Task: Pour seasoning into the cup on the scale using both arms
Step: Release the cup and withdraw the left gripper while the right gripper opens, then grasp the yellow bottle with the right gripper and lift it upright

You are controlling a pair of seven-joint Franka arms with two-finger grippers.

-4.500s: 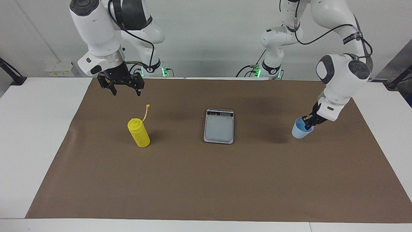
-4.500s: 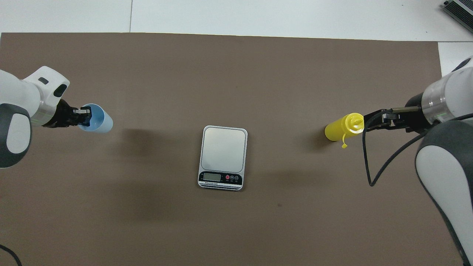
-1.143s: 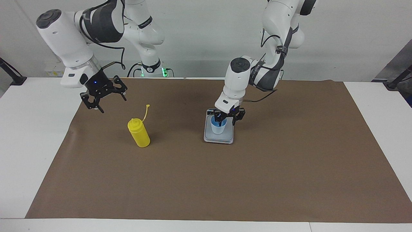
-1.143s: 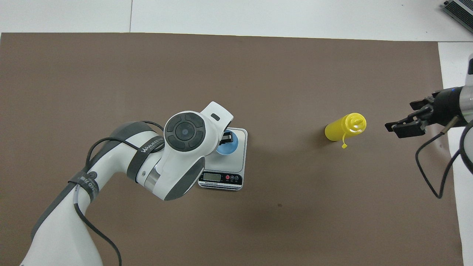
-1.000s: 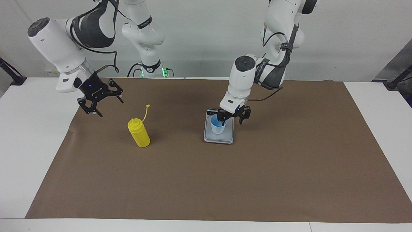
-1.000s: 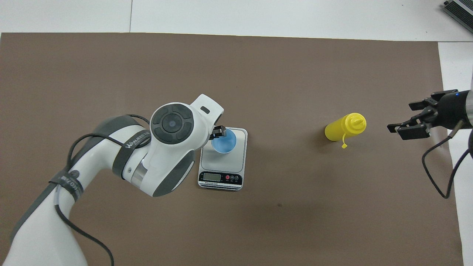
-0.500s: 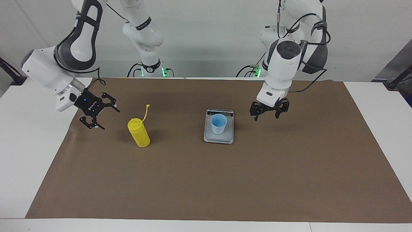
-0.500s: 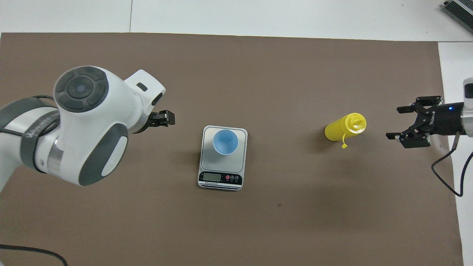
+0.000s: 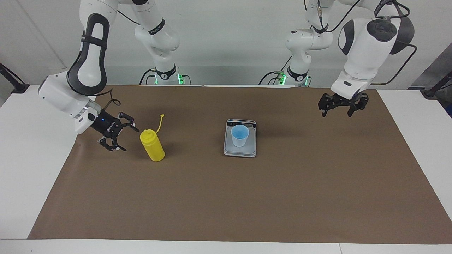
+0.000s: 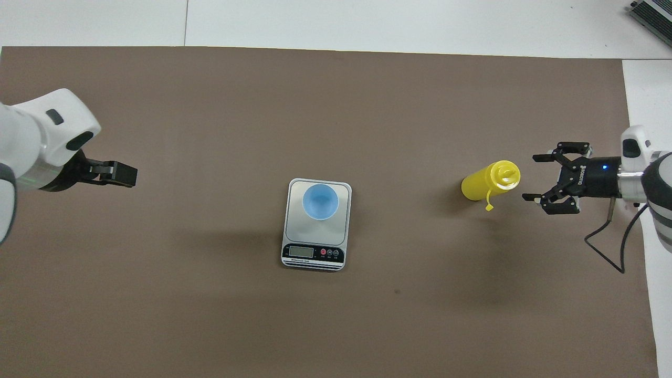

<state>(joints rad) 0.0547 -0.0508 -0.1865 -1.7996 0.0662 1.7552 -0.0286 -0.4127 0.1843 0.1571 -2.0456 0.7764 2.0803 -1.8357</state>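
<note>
The yellow seasoning bottle (image 9: 152, 146) (image 10: 485, 181) stands upright on the brown mat, its cap strap sticking up. My right gripper (image 9: 129, 139) (image 10: 530, 177) is low beside it, open, jaws turned toward the bottle, with a small gap before the bottle. The pale-blue cup (image 9: 240, 135) (image 10: 320, 202) stands upright on the silver scale (image 9: 243, 151) (image 10: 315, 236) at the mat's middle, free of any grip. My left gripper (image 9: 339, 107) (image 10: 126, 175) hangs open and empty above the mat toward the left arm's end of the table.
A brown mat (image 9: 226, 197) covers most of the white table (image 9: 21, 158). The scale's display strip (image 10: 302, 251) is on the edge nearest the robots. A black cable (image 10: 611, 247) hangs from the right wrist.
The left gripper has let go of the cup on the scale, risen and swung away to the left arm's end. The right gripper has come down and closed in on the bottle.
</note>
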